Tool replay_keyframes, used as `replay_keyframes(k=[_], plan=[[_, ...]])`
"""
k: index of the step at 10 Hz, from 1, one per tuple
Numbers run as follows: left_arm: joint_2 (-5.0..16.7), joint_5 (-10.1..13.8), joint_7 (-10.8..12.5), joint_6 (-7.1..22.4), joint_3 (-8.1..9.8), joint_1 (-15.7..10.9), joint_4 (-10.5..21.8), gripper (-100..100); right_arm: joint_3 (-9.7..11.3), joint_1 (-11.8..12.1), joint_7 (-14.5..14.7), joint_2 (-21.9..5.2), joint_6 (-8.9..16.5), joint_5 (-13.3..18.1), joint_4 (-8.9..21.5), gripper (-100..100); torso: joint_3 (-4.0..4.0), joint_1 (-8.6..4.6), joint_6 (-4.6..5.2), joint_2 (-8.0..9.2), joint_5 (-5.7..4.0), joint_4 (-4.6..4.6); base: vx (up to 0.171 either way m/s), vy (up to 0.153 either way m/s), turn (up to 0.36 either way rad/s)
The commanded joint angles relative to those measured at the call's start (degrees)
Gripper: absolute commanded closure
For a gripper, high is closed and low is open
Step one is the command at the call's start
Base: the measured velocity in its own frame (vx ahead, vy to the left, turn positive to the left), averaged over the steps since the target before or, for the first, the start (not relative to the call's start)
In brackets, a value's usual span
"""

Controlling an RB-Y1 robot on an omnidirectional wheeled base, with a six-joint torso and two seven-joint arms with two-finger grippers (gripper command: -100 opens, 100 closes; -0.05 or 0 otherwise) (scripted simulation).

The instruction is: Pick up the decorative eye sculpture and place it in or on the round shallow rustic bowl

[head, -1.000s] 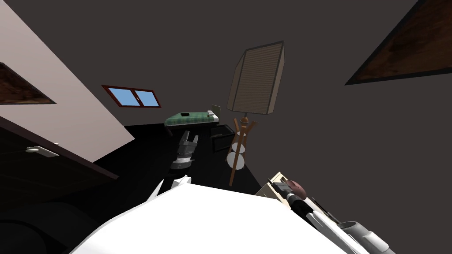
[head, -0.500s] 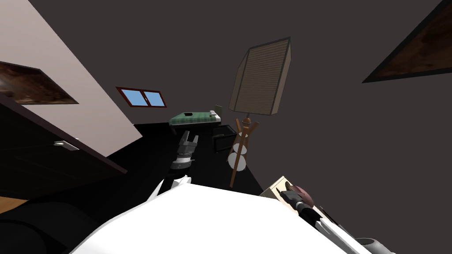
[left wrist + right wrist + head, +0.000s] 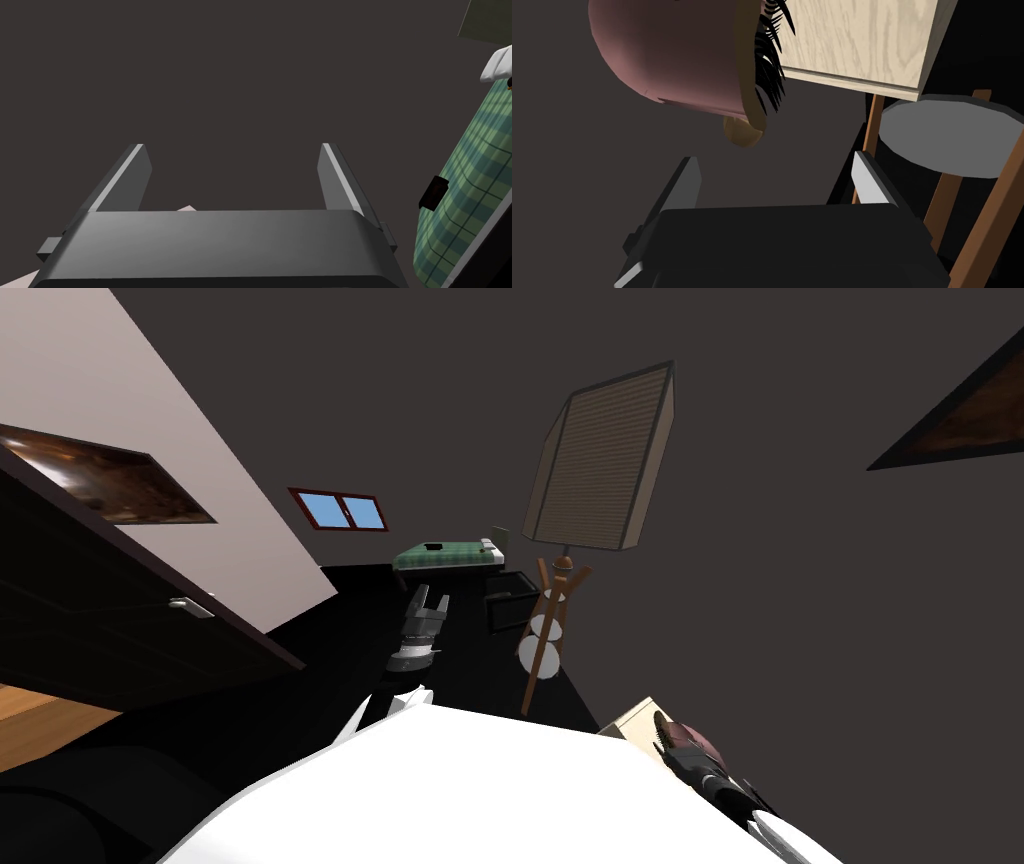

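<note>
Eye sculpture (image 3: 677,55) sits just beyond the spread right jaws.

A green plaid bed (image 3: 447,555) sits mid-frame, a small window (image 3: 340,510) up-left of it, a wooden stand (image 3: 540,633) just right; the reddish eye sculpture (image 3: 690,740) shows at lower right.

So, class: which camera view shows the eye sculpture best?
Right wrist view: the eye sculpture sits close beyond the right gripper, showing pink dome, gold rim, black lashes. The head view gives a small reddish shape beside the wooden box. The left wrist view faces a dark wall.
</note>
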Motion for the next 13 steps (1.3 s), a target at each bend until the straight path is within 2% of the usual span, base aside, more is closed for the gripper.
replay_keyframes(k=[1, 2, 3, 4, 5, 9, 10, 11, 12, 13], plan=[[0.0, 0.0, 0.0, 0.0, 0.0, 0.0, 0.0, 0, 1.31, 0.33, -0.39, -0.8, 1.16, 1.31, 2.17, -100, 0.0, 0.0, 0.0, 0.0, 0.0, 0.0, 0.013, -0.034, 0.085], [0.0, 0.0, 0.0, 0.0, 0.0, 0.0, 0.0, 0, 1.63, 0.42, -0.52, -0.97, 1.41, 1.6, 2.72, -100, -0.01, -0.01, 0.0, -0.01, 0.0, 0.0, 0.009, -0.033, 0.049], [0.0, 0.0, 0.0, 0.0, 0.0, 0.0, 0.0, 0, 0.75, 0.29, -0.22, -0.01, 0.51, 2.08, 2.84, -100, 0.0, 0.0, 0.01, 0.0, 0.01, 0.0, 0.003, -0.016, 0.005], [0.0, 0.0, 0.0, 0.0, 0.0, 0.0, 0.0, 0, 0.82, 0.38, -0.29, -0.12, 0.7, 2.08, 2.82, 0, 0.01, 0.07, 0.0, 0.02, 0.01, 0.01, 0.0, 0.0, 0.0], [0.0, 0.0, 0.0, 0.0, 0.0, 0.0, 0.0, 0, 0.92, -0.7, -0.39, 0.47, 0.63, 1.86, 4.54, -100, 0.02, 0.12, 0.0, 0.03, 0.03, 0.01, -0.022, -0.005, 0.12], [0.0, 0.0, 0.0, 0.0, 0.0, -0.01, 0.0, 0, 1.24, -3.92, -0.72, 2.21, 0.48, 1.2, 9.7, -100, 0.15, 0.08, 0.0, 0.25, 0.02, 0.06, -0.06, -0.014, 0.145], [0.0, 0.0, 0.0, 0.0, 0.0, -0.01, 0.0, 0, 1.29, -4.45, -0.78, 2.5, 0.45, 1.09, 10.56, -100, 0.14, 0.11, -0.02, 0.24, 0.02, 0.06, -0.052, -0.017, 0.12], [0.0, 0.0, 0.0, 0.0, 0.0, -0.01, 0.0, 0, 1.15, -4.02, -0.73, 2.32, 0.4, 1.27, 9.94, -100, 0.13, 0.07, 0.0, 0.22, 0.02, 0.05, -0.021, -0.012, 0.018], [0.0, 0.0, 0.0, 0.0, 0.0, 0.0, 0.0, 0, 1.15, -4.09, -0.75, 2.36, 0.37, 1.25, 10.07, 100, 0.08, 0.09, 0.02, 0.14, 0.02, 0.04, 0.0, 0.0, 0.0], [0.0, 0.0, 0.0, 0.0, 0.0, 0.0, 0.0, 0, 1.15, -4.08, -0.75, 2.35, 0.37, 1.26, 10.06, 100, 0.05, 0.12, 0.02, 0.07, 0.03, 0.02, 0.0, 0.0, 0.0]])
